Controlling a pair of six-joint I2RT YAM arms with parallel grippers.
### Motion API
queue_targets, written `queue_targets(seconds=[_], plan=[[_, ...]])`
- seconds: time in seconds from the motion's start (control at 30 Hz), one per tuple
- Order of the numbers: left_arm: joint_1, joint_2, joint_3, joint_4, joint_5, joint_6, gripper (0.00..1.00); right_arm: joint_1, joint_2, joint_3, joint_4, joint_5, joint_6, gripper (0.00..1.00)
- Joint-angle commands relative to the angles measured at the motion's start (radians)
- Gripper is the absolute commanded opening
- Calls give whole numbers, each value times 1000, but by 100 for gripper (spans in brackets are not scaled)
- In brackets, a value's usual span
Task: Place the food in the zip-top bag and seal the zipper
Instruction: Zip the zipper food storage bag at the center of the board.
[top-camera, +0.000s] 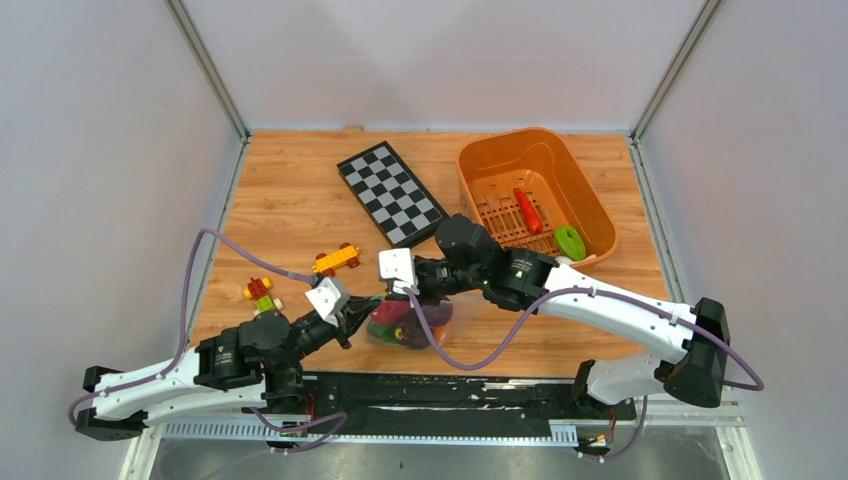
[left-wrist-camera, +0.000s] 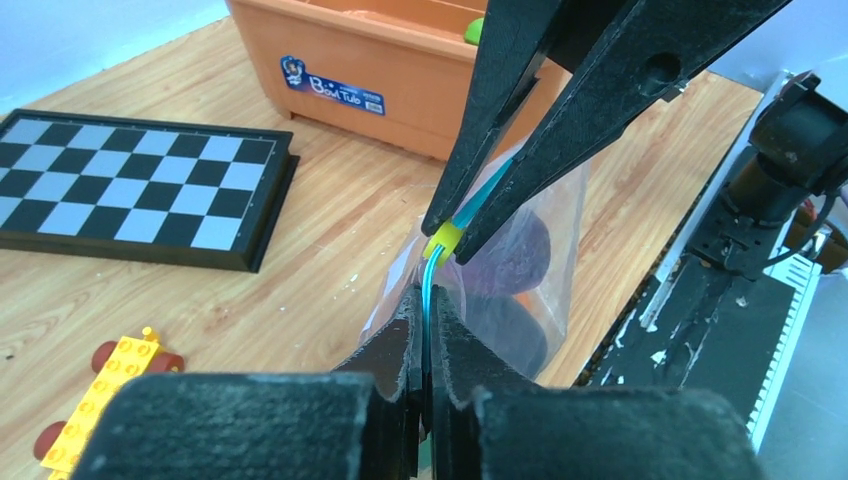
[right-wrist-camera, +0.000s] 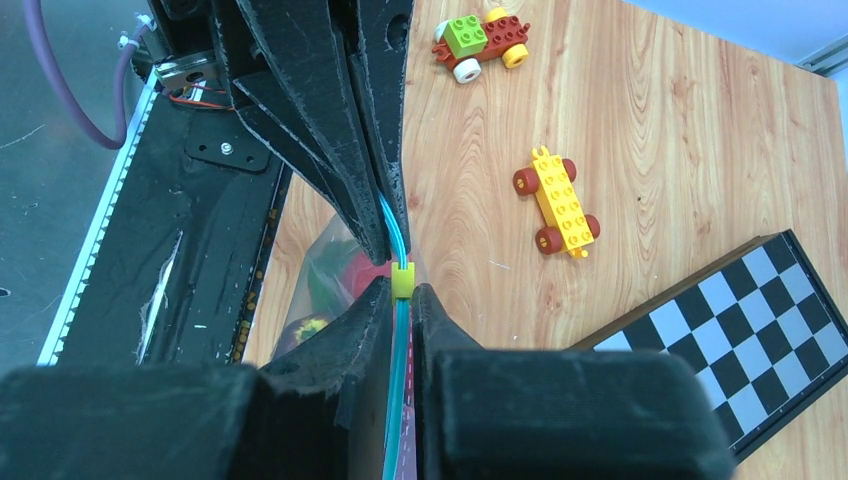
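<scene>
The clear zip-top bag (top-camera: 408, 328) stands on the table's near edge with purple (left-wrist-camera: 520, 250), orange, dark and red (right-wrist-camera: 362, 272) food inside. Its light-blue zipper (left-wrist-camera: 431, 280) runs along the top and carries a small yellow slider (right-wrist-camera: 401, 281). My left gripper (left-wrist-camera: 426, 302) is shut on the zipper at its near-left end. My right gripper (right-wrist-camera: 401, 300) is shut on the slider, its fingertips nearly touching the left gripper's. In the top view the left gripper (top-camera: 358, 313) and the right gripper (top-camera: 420, 287) meet over the bag.
An orange basket (top-camera: 590, 205) at the back right holds a red food piece (top-camera: 527, 210) and a green one (top-camera: 570, 242). A chessboard (top-camera: 391, 192) lies mid-back. A yellow toy car (top-camera: 336, 260) and brick pieces (top-camera: 260, 293) lie on the left.
</scene>
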Motion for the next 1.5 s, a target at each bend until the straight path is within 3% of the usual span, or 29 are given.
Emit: queue_targets(seconds=[0.0,0.4,0.9,1.47], plan=[[0,-7,14,20,-33,1,0,-4,-18,12,5,26,11,0],[0,-69,10,-34,-210,-46,0,-3,-170,-118,45,159,60,0],[0,-147,-3,-52,-279,-68,0,-3,-301,-211,-18,282,73,0],[0,-148,-24,-8,-368,-71,0,-5,-496,-317,-94,524,119,0]])
